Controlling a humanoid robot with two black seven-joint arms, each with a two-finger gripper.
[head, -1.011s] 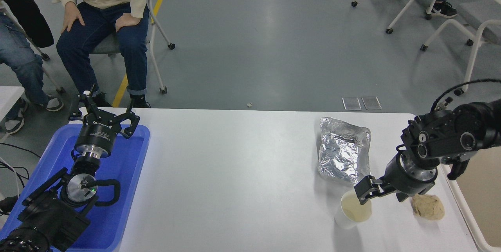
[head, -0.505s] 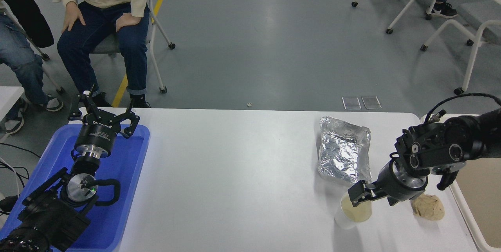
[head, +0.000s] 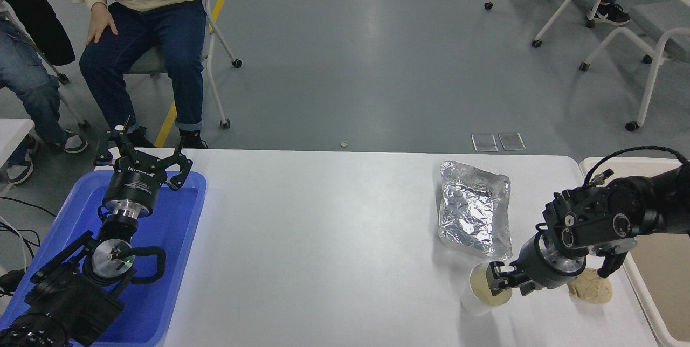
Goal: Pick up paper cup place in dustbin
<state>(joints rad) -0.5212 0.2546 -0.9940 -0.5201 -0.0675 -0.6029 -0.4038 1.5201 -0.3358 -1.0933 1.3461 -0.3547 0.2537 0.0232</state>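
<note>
Right gripper (head: 493, 278) fingers over the paper cup's (head: 482, 296) rim, beside the foil bag (head: 474, 216).

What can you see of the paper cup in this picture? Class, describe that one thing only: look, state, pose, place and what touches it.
The paper cup is small and white, with a round rim and a cream-coloured inside. It stands upright and open-topped on the white table, near the front edge at the right, just in front of the silver foil bag and left of the crumpled brown paper ball. The right gripper is at its far right rim, a fingertip reaching over the opening; whether it grips cannot be told.
</note>
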